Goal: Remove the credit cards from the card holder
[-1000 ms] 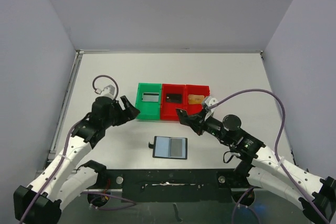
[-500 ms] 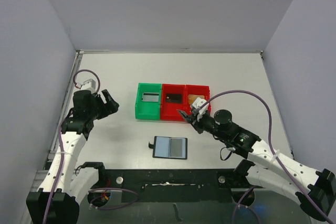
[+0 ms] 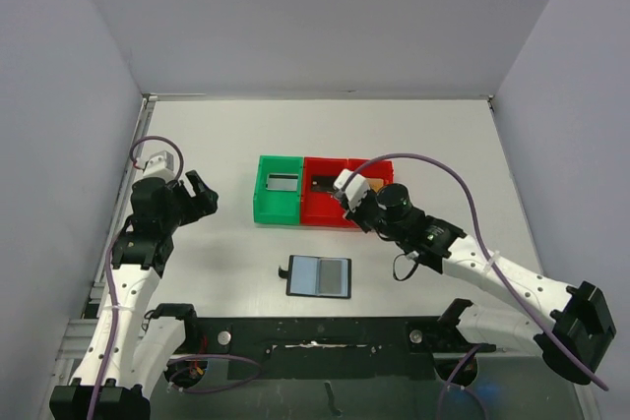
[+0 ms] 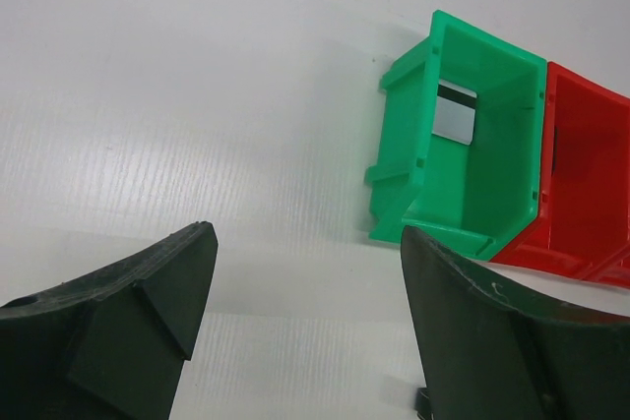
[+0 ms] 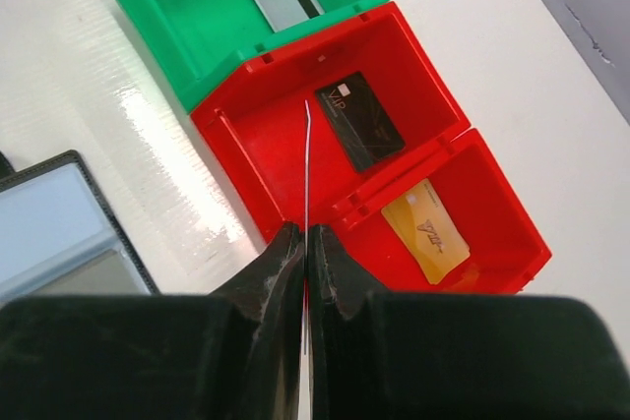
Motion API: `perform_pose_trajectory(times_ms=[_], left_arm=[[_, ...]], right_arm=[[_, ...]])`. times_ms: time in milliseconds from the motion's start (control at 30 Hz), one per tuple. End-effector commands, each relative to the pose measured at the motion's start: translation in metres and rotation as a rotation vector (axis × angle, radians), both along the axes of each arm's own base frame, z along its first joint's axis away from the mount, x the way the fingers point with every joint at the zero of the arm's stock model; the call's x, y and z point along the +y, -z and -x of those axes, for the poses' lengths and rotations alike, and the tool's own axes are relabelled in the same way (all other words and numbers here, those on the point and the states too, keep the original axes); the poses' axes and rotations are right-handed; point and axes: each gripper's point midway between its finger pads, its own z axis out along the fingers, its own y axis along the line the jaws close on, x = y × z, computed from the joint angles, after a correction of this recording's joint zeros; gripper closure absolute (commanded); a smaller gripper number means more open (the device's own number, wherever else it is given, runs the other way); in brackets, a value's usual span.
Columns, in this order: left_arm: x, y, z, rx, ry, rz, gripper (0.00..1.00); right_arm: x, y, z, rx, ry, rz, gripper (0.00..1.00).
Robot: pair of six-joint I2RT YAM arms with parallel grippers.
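Note:
The card holder [image 3: 319,276] lies open near the table's front; its blue-grey pockets [image 5: 59,233] show at the left of the right wrist view. My right gripper [image 5: 307,231] is shut on a thin credit card [image 5: 306,164] seen edge-on. It hovers over the middle red bin [image 5: 256,140], as the top view shows [image 3: 345,200]. A black card [image 5: 361,120] lies in that bin. A tan-gold card [image 5: 425,228] is in the right red bin, a greyish card [image 4: 455,112] in the green bin [image 3: 278,190]. Left of the bins, my left gripper [image 4: 305,235] stands open and holds nothing [image 3: 197,199].
The three bins stand joined in a row mid-table, with the right red bin [image 3: 382,170] partly covered by my right arm. White walls close the table at the back and on both sides. The black base rail [image 3: 315,336] runs along the near edge.
My left arm has drawn back to the left, away from the green bin. My right gripper has moved slightly down and farther over the red bins, still holding the card.

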Motion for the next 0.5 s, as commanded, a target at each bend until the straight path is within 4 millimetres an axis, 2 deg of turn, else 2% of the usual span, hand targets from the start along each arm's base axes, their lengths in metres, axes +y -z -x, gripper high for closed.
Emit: perform_pose_trajectory(times_ms=[0, 167, 233, 467], left_arm=[[0.002, -0.017, -0.01, -0.078, 0.008, -0.025, 0.25], [0.0, -0.018, -0.011, -0.087, 0.019, -0.022, 0.25], [-0.001, -0.017, -0.011, -0.088, 0.026, -0.022, 0.25], [-0.002, -0.015, -0.012, -0.08, 0.033, -0.021, 0.25]], right_arm=[[0.004, -0.035, -0.026, -0.116, 0.016, 0.012, 1.0], [0.004, -0.044, -0.042, -0.074, -0.016, -0.08, 1.0], [0.006, -0.044, -0.043, -0.054, -0.038, -0.079, 1.0], [0.01, -0.026, -0.053, -0.02, -0.071, 0.009, 1.0]])
